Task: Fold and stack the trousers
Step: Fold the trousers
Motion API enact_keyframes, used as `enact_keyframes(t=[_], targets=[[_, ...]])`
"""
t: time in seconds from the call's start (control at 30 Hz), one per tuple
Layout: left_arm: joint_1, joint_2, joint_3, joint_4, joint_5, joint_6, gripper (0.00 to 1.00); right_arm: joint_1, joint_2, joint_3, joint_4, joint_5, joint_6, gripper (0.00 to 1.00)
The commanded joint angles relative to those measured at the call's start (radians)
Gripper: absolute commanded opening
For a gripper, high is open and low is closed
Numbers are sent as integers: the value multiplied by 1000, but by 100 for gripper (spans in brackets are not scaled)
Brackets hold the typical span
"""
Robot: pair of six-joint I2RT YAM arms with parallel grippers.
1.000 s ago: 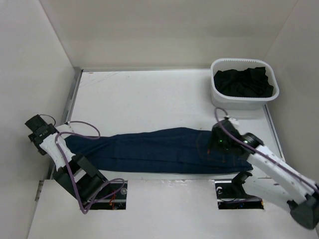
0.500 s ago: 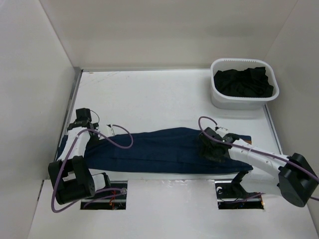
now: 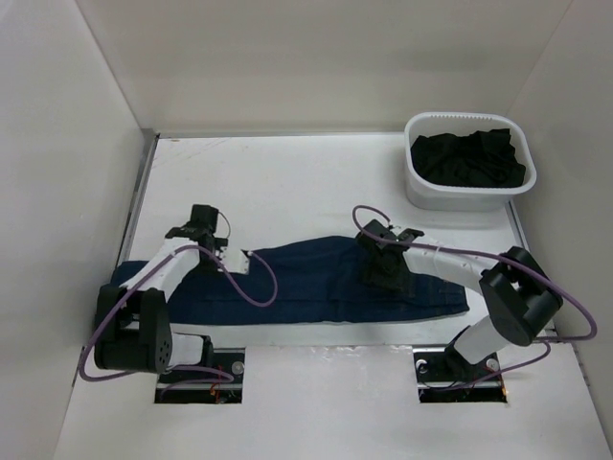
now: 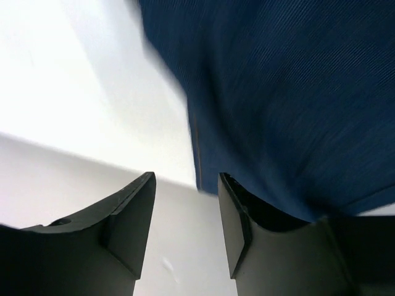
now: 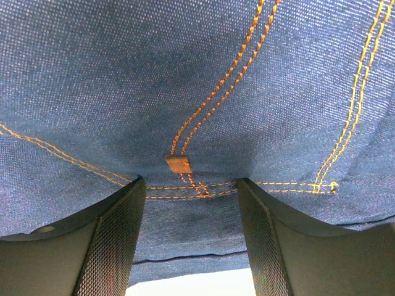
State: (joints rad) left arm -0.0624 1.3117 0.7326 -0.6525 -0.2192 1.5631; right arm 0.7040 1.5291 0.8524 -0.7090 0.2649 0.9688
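Observation:
The dark navy jeans (image 3: 306, 283) lie lengthwise across the near part of the white table (image 3: 287, 182). My left gripper (image 3: 203, 235) is open at the far edge of their left part. In the left wrist view, bare table lies between the fingers of the left gripper (image 4: 185, 228), and the denim (image 4: 296, 92) lies just beyond the right finger. My right gripper (image 3: 386, 268) is open and low over the right part of the jeans. In the right wrist view, the right gripper (image 5: 191, 240) straddles denim (image 5: 185, 74) with tan stitching and a small tan tab (image 5: 178, 163).
A white basket (image 3: 419, 192) holding dark clothes stands at the far right corner. White walls enclose the table on the left, back and right. Purple cables loop off both arms over the jeans.
My left gripper has swung from the far left edge rightward to the jeans' far edge. My right gripper has moved left and further onto the jeans. The jeans' right end has drawn in slightly.

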Motion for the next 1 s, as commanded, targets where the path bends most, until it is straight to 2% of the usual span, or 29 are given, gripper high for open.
enact_keyframes(t=[0.0,0.1,0.23,0.4,0.5,0.63,0.8,0.97], targets=[[-98,29,2,-41,156,2,47,-39,74,-1,111,-53,-7,66],[-161,125,-6,58,153,-27,48,-100,51,5,120,-15,8,65],[-135,297,37,207,87,-34,46,-178,0,31,111,53,51,65],[-121,498,195,358,26,-66,44,-297,11,89,103,73,-11,66],[-133,558,299,416,32,-98,45,-344,28,115,115,74,-59,66],[-190,586,424,401,40,-150,47,-383,66,166,138,85,-142,66],[-218,566,461,338,41,-156,49,-436,83,194,163,114,-226,66],[-199,483,475,329,21,-187,53,-452,-64,145,183,108,-228,66]])
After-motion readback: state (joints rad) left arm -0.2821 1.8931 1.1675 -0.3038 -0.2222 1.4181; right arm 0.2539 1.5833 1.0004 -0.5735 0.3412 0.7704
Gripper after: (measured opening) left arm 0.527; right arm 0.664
